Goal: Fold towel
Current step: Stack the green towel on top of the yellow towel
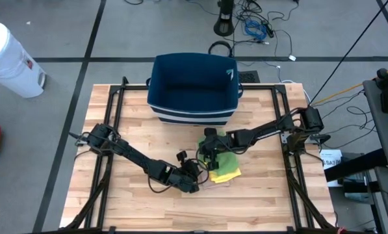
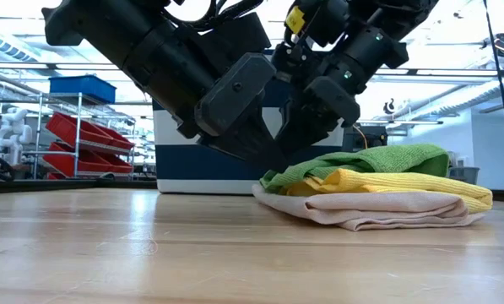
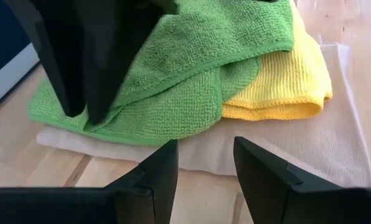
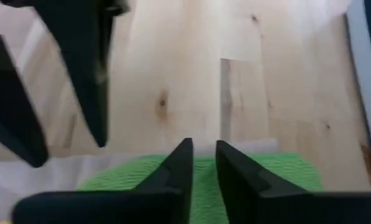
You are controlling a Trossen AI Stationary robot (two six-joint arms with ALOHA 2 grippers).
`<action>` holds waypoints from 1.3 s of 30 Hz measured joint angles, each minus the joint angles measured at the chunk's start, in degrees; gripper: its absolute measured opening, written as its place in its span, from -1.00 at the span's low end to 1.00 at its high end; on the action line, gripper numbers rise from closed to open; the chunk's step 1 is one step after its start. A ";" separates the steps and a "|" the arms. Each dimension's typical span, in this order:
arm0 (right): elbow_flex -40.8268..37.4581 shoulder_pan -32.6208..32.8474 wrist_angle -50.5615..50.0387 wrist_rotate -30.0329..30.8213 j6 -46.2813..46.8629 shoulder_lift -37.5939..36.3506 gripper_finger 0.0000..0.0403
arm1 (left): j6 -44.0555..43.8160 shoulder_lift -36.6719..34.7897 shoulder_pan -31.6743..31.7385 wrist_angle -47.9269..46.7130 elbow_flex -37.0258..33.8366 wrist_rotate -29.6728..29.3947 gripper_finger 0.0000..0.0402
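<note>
Three towels lie stacked on the wooden table: a green towel (image 3: 191,74) on top, a yellow towel (image 3: 284,81) under it and a beige towel (image 3: 297,149) at the bottom, resting on the wood. My right gripper (image 4: 202,163) stands over the green towel's far-left part (image 1: 214,156), its fingers nearly together above the cloth. My left gripper (image 3: 205,165) hovers open just short of the stack's near-left edge (image 1: 203,183), with nothing between its fingers. Whether my right gripper has any green cloth in the narrow gap between its two fingers, one layer or several, I cannot tell. The fingers (image 3: 79,93) slant down toward a rumpled edge near the towel's corner (image 3: 107,121). The towel lies slack on the stack.
A dark blue bin (image 1: 194,88) stands at the table's far edge, just behind the towels. Bare wood (image 1: 142,208) lies to the near and left of the stack. A white container (image 1: 8,58) stands on the floor beyond the table's far left corner.
</note>
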 joint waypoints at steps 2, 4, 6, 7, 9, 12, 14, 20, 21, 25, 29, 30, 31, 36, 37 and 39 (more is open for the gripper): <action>0.00 0.08 0.02 -0.07 0.37 0.01 -0.61 | 0.00 0.00 0.00 -0.01 0.00 0.00 -0.19; 0.00 -0.03 -0.17 0.08 0.95 0.01 -0.46 | 0.00 0.00 0.00 0.00 0.00 0.00 -0.19; 0.00 -0.34 -0.47 0.51 1.63 0.01 -0.31 | -0.02 0.00 0.00 -0.01 0.00 0.00 -0.19; 0.00 -0.65 -0.74 0.61 1.92 0.01 -0.26 | -0.02 0.00 -0.04 0.01 0.00 0.00 -0.19; 0.00 -1.09 -1.22 0.60 2.32 0.01 -0.21 | -0.04 0.00 -0.22 0.01 0.00 0.00 -0.19; 0.00 -1.57 -2.25 0.38 2.38 0.01 -0.24 | -0.04 0.00 -0.39 0.01 0.00 0.00 -0.19; 0.00 -1.69 -3.01 0.14 2.38 0.01 -0.31 | -0.04 0.00 -0.44 0.01 0.00 0.02 -0.19; 0.00 -1.67 -3.99 -1.93 2.07 0.01 -0.61 | -0.09 0.00 -0.37 0.03 0.00 0.00 -0.19; 0.00 -1.69 -4.01 -2.46 1.99 0.01 -0.67 | -0.09 0.00 -0.37 0.05 0.00 0.00 -0.19; 0.01 -1.77 -3.85 -2.82 1.68 0.37 -0.85 | -0.09 0.00 -0.39 0.73 0.00 0.01 -0.19; 0.02 -1.97 -3.77 -2.94 1.49 1.84 -0.98 | -0.09 0.00 -0.39 0.84 0.00 0.02 -0.19; 0.02 -1.99 -3.53 -2.89 1.50 2.22 -0.98 | -0.09 0.00 -0.39 0.86 0.00 0.00 -0.19; 0.02 -2.04 -3.47 -2.55 1.53 2.37 -0.99 | -0.09 0.00 -0.39 0.86 0.00 0.00 -0.19; 0.17 -1.68 -2.50 -2.17 1.42 1.55 -1.00 | -0.07 0.00 -0.39 0.84 0.00 0.30 -0.19; 0.68 -1.40 -2.55 -1.76 1.16 1.17 -1.00 | -0.04 0.00 -0.39 0.86 0.01 0.44 -0.19; 2.01 -0.59 -2.75 -0.10 0.28 0.68 -1.00 | -0.04 0.00 -0.39 0.82 0.02 0.44 -0.19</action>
